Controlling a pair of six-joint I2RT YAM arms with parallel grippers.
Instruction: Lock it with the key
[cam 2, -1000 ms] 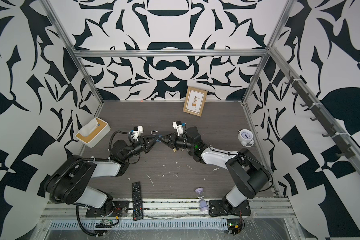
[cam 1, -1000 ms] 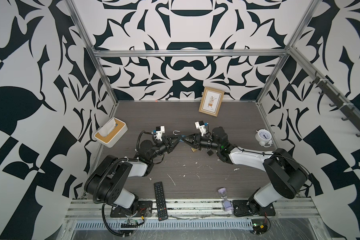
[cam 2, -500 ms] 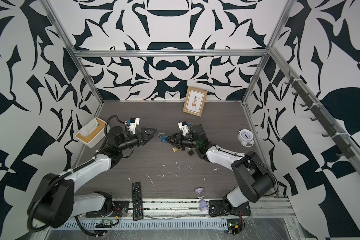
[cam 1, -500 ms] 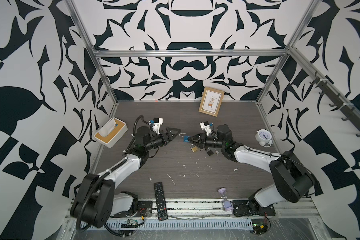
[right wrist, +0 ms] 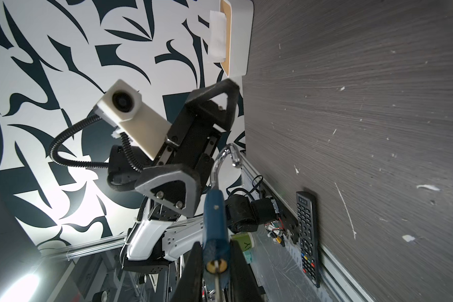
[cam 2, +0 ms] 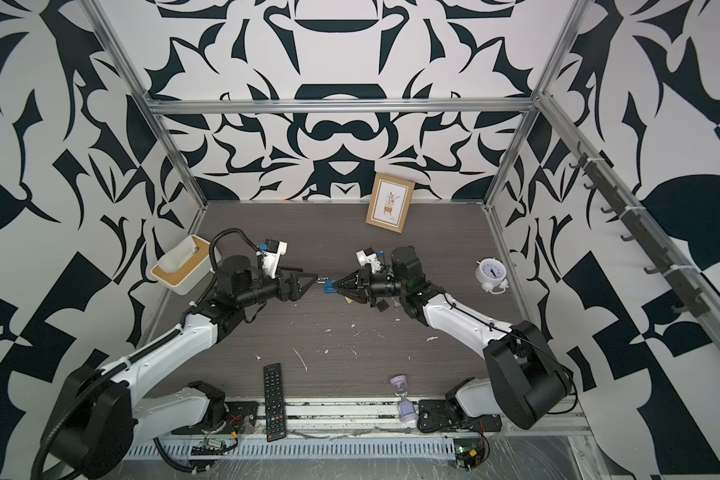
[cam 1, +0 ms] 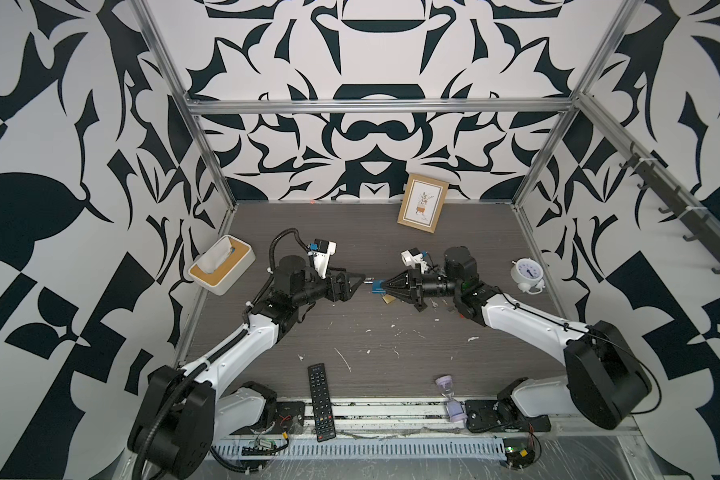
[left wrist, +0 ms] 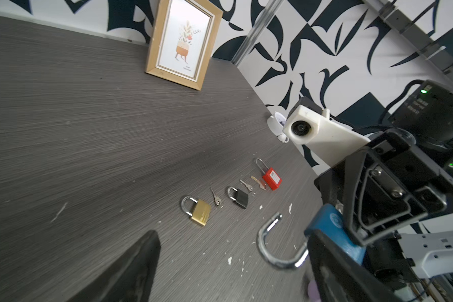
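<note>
My right gripper (cam 1: 385, 286) is shut on a blue padlock (cam 1: 376, 286) and holds it above the table, with its open silver shackle (left wrist: 272, 248) pointing at the left arm. In the right wrist view the blue padlock (right wrist: 215, 222) sits between my fingers (right wrist: 191, 274). A thin key (right wrist: 217, 283) sticks out of its brass keyhole. My left gripper (cam 1: 360, 279) is open, its tips just short of the padlock. In the left wrist view the shackle lies between the spread fingers (left wrist: 131, 269).
On the table below lie a brass padlock (left wrist: 198, 211), a black padlock (left wrist: 238, 197), a red padlock (left wrist: 271, 177) and loose keys (left wrist: 216, 197). A picture frame (cam 1: 422, 203), a clock (cam 1: 526, 274), a tissue box (cam 1: 221, 270), a remote (cam 1: 321, 401) and an hourglass (cam 1: 452, 399) stand around.
My left gripper was shut and has opened. The left arm rose and drew back from the padlock, then came forward to the shackle again. The right gripper moved slightly right with the padlock.
</note>
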